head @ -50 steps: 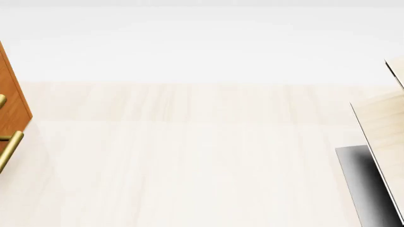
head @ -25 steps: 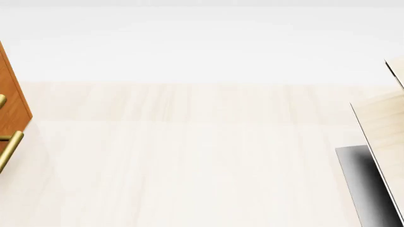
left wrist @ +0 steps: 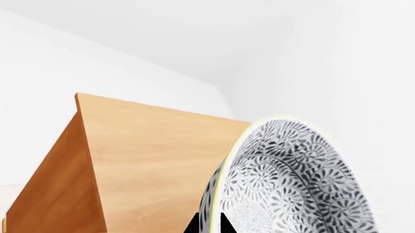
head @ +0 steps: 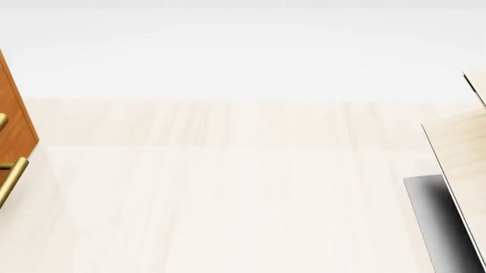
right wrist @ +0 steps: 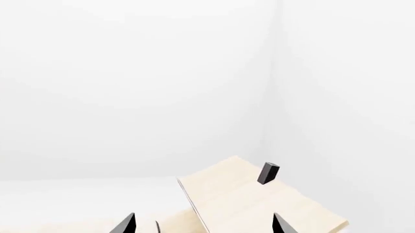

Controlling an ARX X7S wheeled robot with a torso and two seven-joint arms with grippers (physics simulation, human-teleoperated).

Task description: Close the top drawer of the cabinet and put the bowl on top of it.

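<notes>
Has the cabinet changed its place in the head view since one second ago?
No. The cabinet stays at the same left edge, and the pale rack at the right edge keeps its place too, so nothing has shifted in this view.

Nothing in the head view has shifted since earlier.

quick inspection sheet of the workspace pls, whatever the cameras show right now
surface: pale wood-look floor, bare in the head view
job's things: bowl gripped at its rim by the left tool, tilted on edge beside the cabinet; cabinet's edge and brass handles at the head view's left; top drawer's state cannot be told
clutter: small dark block on the pale rack
grippers: left tool shut on the bowl; right tool open, empty
cables: nothing seen
surroundings: white walls; pale rack with black base at the head view's right
</notes>
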